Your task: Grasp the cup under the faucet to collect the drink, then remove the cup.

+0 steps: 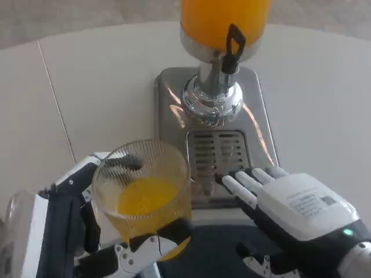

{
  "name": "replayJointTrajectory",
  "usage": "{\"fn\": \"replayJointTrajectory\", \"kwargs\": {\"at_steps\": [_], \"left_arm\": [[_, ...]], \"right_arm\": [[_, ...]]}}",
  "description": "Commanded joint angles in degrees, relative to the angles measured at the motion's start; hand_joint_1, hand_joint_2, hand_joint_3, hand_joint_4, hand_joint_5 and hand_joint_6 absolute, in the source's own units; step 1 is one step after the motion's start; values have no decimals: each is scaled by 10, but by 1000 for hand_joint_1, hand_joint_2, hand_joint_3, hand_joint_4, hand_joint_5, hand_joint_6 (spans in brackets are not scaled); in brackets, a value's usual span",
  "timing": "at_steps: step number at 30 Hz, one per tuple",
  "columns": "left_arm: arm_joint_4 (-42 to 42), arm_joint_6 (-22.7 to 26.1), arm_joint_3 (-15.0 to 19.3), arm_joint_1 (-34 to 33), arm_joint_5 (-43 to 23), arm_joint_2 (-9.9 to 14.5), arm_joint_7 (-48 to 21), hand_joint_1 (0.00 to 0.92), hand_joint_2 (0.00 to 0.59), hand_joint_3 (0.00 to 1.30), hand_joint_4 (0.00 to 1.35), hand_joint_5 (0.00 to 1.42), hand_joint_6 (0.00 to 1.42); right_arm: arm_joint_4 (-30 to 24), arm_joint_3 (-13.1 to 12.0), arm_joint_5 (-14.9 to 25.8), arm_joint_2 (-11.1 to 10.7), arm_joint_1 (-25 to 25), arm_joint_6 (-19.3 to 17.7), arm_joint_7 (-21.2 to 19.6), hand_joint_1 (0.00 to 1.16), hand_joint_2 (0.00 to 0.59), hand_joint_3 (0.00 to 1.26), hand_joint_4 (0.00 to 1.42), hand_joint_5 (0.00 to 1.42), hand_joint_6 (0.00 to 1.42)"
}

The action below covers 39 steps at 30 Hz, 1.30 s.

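A ribbed, clear glass cup (145, 188), round at the mouth and partly filled with orange drink, was held at the near left of the scene by the left robot hand (116, 231). White and black fingers (122, 164) were wrapped around the far side of its wall, seen through the glass, and another finger was pressed against the near lower wall. The cup was kept clear of the faucet, to the left of the drip grille and near of it, with its rim overlapping the left edge of the steel base.

The dispenser base (168, 110), a brushed steel slab with rounded corners, was set on the white counter (98, 87). A slotted rectangular drip grille (217, 150) was sunk into it. A polished chrome pedestal (213, 103) rose behind the grille and carried a cylindrical tank (225, 20) of orange liquid, from which a black tapered faucet lever (233, 47) stood out.

The right robot hand (290, 202), glossy white on its back with a printed label, was held flat in the air by the near right edge of the base, its fingers spread and extended towards the grille, with nothing held.

A thin seam was seen in the counter at the far left. Broad open counter was left on both sides of the base.
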Motion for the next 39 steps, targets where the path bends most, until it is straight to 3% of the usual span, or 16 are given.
{"fn": "replayJointTrajectory", "kwargs": {"at_steps": [1,26,39], "left_arm": [[-27,-35,4,17,-4,-1,-3,524,54,986,1142,1362,1424],[-56,-48,2,51,11,-22,-28,516,60,986,1142,1363,1424],[-63,-48,-3,61,21,-30,-37,515,61,986,1155,1363,1424]], "right_arm": [[-19,-11,-4,8,14,2,7,653,507,0,0,0,0],[-69,-47,2,37,73,2,23,653,504,0,0,0,0],[-61,-55,-2,52,79,3,20,639,509,0,0,0,0]]}}
